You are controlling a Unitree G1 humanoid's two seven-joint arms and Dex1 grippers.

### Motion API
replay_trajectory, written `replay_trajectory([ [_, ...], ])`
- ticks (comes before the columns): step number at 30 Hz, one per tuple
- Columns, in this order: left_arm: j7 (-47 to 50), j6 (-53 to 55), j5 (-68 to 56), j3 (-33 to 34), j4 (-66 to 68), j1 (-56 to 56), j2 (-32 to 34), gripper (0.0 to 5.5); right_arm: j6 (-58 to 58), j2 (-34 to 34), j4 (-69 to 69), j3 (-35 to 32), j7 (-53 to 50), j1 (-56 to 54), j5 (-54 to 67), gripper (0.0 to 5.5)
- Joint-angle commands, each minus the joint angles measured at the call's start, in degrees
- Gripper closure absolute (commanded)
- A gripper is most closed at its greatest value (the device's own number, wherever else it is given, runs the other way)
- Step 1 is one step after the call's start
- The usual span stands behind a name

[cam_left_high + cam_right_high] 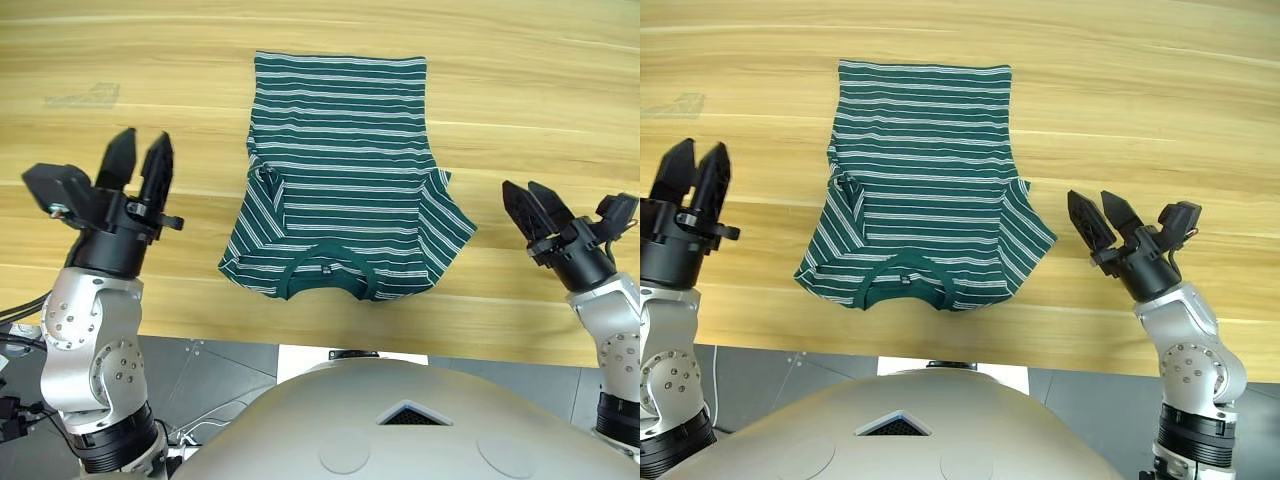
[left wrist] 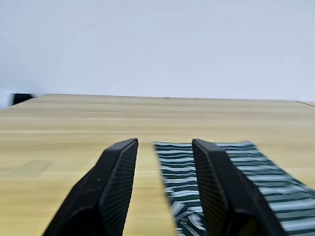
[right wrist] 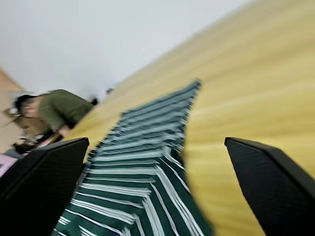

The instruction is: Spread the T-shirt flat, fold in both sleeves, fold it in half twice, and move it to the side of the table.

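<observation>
Item: T-shirt (image 1: 340,180), green with thin white stripes.
Place: centre of the left eye view, lying straight on the table (image 1: 540,90); collar (image 1: 325,262) at the lower edge nearest the robot, hem at the upper centre.
Condition: spread flat, with only the left sleeve turned in over the body; the left sleeve (image 1: 262,215) showed a small pucker at its upper end, and the right sleeve (image 1: 450,215) lay as a slanted flap.
Left gripper (image 1: 142,140): centre-left of the frame, well apart from the shirt; jaws parted a modest way, nothing between them.
Right gripper (image 1: 522,188): centre-right, near the right sleeve but not touching it; jaws parted, nothing held.
Step in hand: by my reckoning, spreading and left sleeve fold done, right sleeve still to fold; the first fold in half not yet begun.
Next move calls for: the right gripper to take the right sleeve and fold it in over the body.
Containers: no entry; the shirt rested on the bare wood alone.
</observation>
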Motion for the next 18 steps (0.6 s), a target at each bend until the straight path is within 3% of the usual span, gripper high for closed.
replay_trajectory([
  [1,2.3,1.4,1.2,0.7,0.9,-0.5,-0.5,3.47,6.1,-1.3,-0.5,2.7,-5.7,1.8,-5.5,0.36],
  [16,1.5,1.2,5.9,-4.4,2.0,0.3,-1.3,3.47,10.3,4.7,-1.9,12.5,-7.5,0.1,-14.7,0.36],
  [18,1.2,1.2,6.1,-4.5,2.2,0.2,-1.3,3.42,10.2,4.9,-1.8,13.0,-7.2,0.0,-15.5,0.71],
])
